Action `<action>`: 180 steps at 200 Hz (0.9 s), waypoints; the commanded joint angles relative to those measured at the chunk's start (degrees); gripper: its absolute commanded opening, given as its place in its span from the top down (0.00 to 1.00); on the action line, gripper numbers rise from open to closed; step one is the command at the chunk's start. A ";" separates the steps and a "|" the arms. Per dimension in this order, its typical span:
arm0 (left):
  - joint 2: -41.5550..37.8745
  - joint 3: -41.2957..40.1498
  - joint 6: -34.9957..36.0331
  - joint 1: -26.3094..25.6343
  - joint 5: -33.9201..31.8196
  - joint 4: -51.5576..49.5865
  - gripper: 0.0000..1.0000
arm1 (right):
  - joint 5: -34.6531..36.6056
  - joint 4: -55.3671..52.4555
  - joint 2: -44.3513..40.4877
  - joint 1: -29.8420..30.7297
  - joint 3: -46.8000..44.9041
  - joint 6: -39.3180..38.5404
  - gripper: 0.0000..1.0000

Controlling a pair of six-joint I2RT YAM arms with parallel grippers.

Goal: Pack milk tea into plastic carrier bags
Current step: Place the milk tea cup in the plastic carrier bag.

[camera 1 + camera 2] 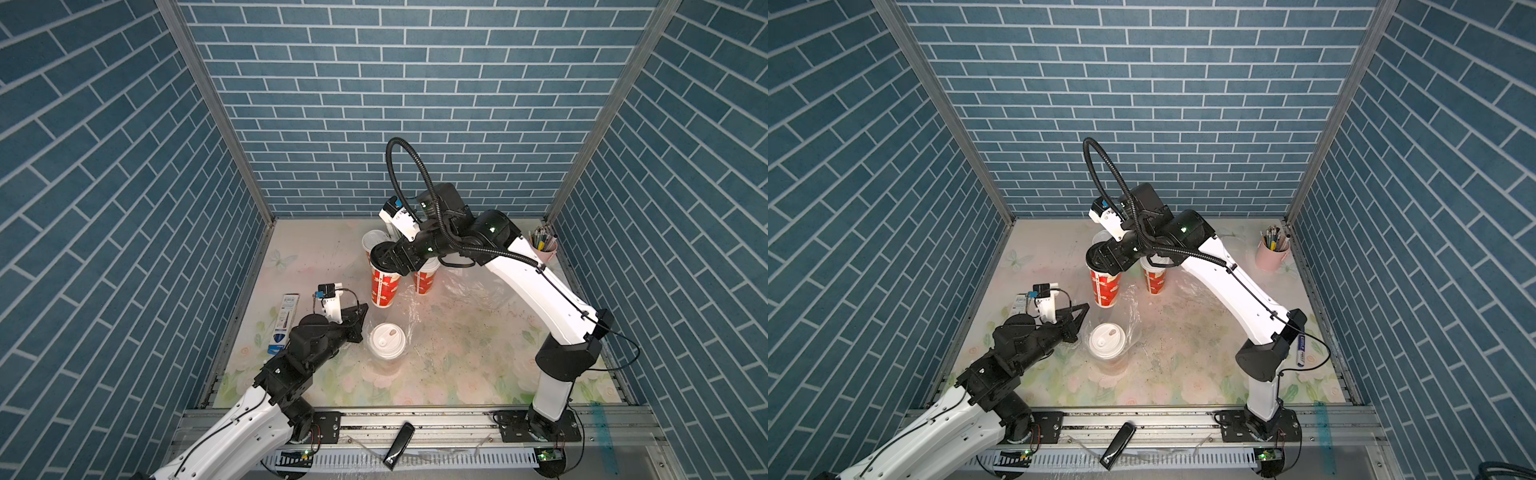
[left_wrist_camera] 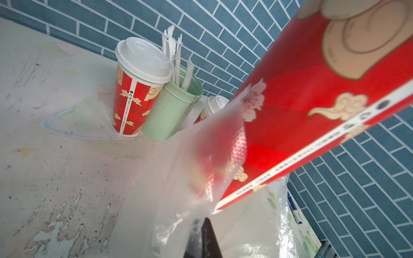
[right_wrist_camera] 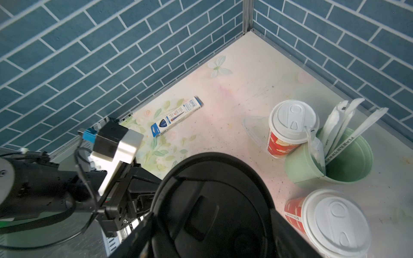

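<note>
The left fingers [image 1: 360, 311] were clenched, seemingly pinching the rim of a plastic carrier bag [image 1: 409, 316] to keep its mouth up. A white-lidded cup [image 1: 387, 341] sat inside it, just beside them. The right fingers [image 3: 136, 239] grasped the black-lidded cup [image 1: 384, 291] below its lid, beyond the left fingertips and probably bound for that bag.

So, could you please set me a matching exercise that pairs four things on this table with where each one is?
Things:
1. black-lidded cup
2. front white-lidded cup
3. pink pen cup
4. pen box

Places:
A. lying flat, far left
B. inside a clear carrier bag
C. gripped by the right hand
D. standing at the back, far right

Pairs: 1-C, 2-B, 3-D, 4-A
</note>
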 commanded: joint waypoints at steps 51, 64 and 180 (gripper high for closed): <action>-1.53 2.60 1.18 0.14 -2.58 -1.35 1.00 | 3.97 16.00 -6.54 3.44 -15.43 -4.50 0.24; -1.31 2.82 1.38 0.21 -2.86 -1.19 1.00 | 4.13 18.79 -7.94 3.49 -18.73 -4.58 0.23; 0.63 5.00 2.01 0.19 -4.17 -1.36 1.00 | 2.86 30.24 -9.98 3.72 -33.65 -2.65 0.22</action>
